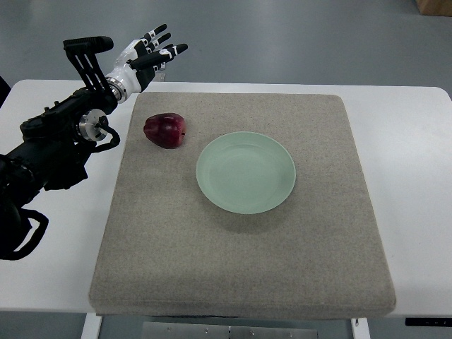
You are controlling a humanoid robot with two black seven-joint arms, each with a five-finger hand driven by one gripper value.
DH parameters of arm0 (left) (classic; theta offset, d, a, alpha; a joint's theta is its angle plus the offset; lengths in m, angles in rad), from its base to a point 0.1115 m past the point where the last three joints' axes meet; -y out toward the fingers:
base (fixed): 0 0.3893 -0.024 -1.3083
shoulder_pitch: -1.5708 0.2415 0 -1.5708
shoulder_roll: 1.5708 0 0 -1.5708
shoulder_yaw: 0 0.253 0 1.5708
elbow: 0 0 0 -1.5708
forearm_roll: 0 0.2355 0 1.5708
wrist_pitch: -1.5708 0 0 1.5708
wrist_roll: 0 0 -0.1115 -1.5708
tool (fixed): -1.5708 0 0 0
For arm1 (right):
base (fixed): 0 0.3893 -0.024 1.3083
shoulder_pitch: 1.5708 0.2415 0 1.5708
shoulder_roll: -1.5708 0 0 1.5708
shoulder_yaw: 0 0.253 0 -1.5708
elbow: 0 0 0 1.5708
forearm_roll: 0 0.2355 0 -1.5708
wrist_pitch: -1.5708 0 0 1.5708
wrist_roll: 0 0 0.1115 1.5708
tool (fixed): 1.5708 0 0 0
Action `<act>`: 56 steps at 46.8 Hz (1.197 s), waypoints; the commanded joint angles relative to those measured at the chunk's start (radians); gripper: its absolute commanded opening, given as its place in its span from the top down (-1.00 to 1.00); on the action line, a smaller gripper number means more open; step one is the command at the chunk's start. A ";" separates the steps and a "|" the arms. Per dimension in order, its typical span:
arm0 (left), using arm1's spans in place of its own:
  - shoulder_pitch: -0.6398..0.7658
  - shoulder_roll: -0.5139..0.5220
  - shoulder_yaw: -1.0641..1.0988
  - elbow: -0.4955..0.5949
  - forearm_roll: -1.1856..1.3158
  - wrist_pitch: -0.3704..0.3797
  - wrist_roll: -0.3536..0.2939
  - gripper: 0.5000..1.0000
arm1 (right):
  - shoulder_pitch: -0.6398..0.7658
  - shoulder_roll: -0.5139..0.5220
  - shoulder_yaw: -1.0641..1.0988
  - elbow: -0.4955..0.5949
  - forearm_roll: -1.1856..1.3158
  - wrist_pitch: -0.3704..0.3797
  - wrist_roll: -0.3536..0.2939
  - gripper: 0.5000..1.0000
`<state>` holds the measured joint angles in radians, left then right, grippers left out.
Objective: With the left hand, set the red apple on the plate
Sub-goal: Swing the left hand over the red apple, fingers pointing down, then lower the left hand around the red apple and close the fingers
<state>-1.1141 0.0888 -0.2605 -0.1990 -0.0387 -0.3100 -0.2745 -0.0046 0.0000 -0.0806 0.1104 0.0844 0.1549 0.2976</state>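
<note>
A dark red apple (165,131) lies on its side on the grey mat (240,261), just left of a pale green plate (246,171). The plate holds nothing. My left hand (150,54) is raised at the mat's far left corner, above and behind the apple, with its fingers spread and holding nothing. It is apart from the apple. The left arm comes in from the left edge. The right arm is out of view.
The mat lies on a white table (409,141). The table's far edge runs behind the hand, with grey floor beyond. A brown box corner (434,6) shows at the top right.
</note>
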 commanded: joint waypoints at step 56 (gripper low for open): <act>-0.130 0.327 0.098 -0.513 1.388 -0.120 -0.068 -0.97 | 0.000 0.000 0.001 0.000 -0.002 0.000 0.000 -0.86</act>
<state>-1.2481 0.4151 -0.1626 -0.7053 1.3154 -0.4284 -0.3229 -0.0046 0.0000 -0.0810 0.1104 0.0844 0.1548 0.2975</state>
